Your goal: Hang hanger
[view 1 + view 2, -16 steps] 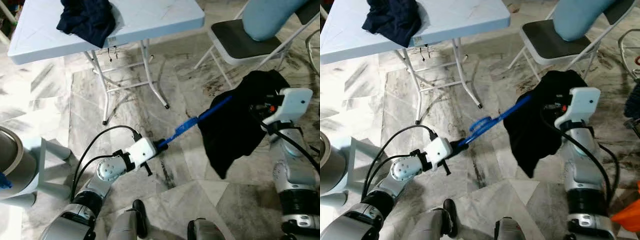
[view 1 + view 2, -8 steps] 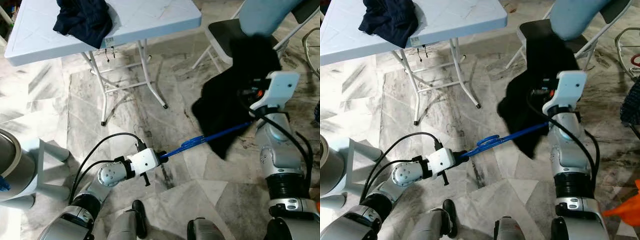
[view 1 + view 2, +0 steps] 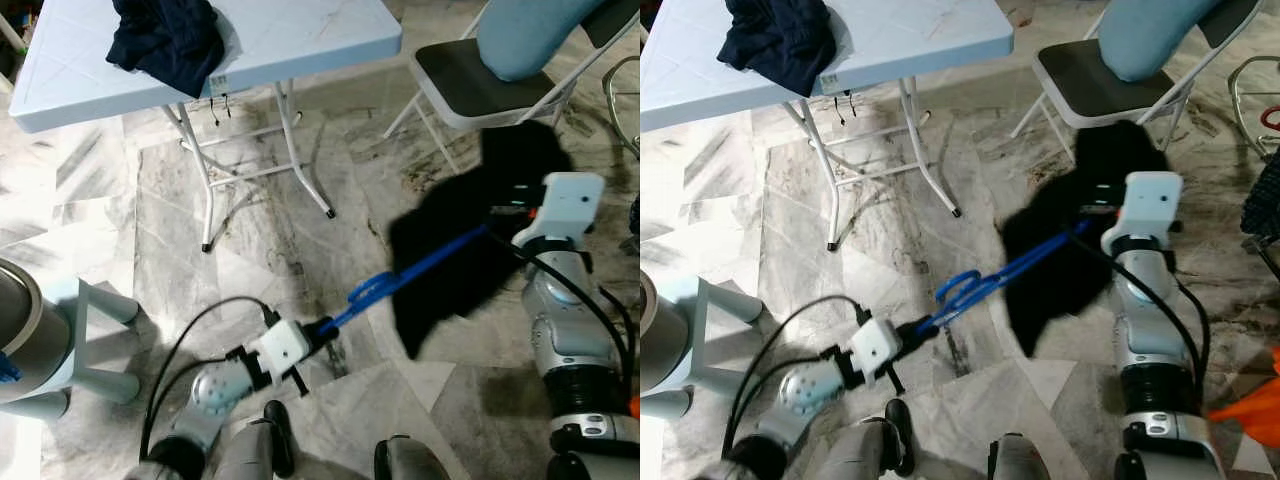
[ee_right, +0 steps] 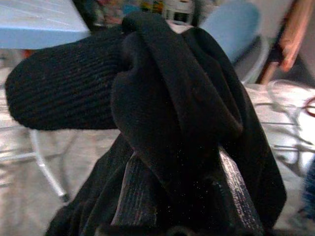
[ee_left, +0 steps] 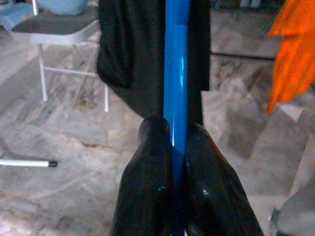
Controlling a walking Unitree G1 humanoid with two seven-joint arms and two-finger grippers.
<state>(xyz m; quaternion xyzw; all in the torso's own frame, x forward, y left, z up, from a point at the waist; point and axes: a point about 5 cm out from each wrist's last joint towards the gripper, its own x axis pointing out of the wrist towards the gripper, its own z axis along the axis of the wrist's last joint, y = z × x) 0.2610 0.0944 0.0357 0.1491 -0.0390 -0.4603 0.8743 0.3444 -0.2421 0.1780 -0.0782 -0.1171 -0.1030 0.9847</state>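
- left eye view: my left gripper (image 3: pixel 322 328) sits low over the marble floor (image 3: pixel 260 240), clamped on one end of the blue hanger (image 3: pixel 415 272). the hanger runs up and across to the black garment (image 3: pixel 455 265), which hangs bunched at my right gripper (image 3: pixel 505 212). i'd say the cloth is not yet on the hanger.
- right eye view: same scene. the folding table (image 3: pixel 930 40) with a dark blue cloth (image 3: pixel 780 35) on it stands well apart, as does the folding chair (image 3: pixel 1095 85). i can't pick out any rail or hook to hang on, so the hanging itself looks not yet done.
- left wrist view: both black fingers (image 5: pixel 152 167) are pressed narrow against the blue hanger, one on each side; the garment hangs behind the bar further along.
- right wrist view: thick black knit is wrapped over the fingers (image 4: pixel 140 191); they look closed on the garment.
- my judgement: early to middle. hanger and cloth are both held; seating the cloth on the hanger and finding a place to hang remain.
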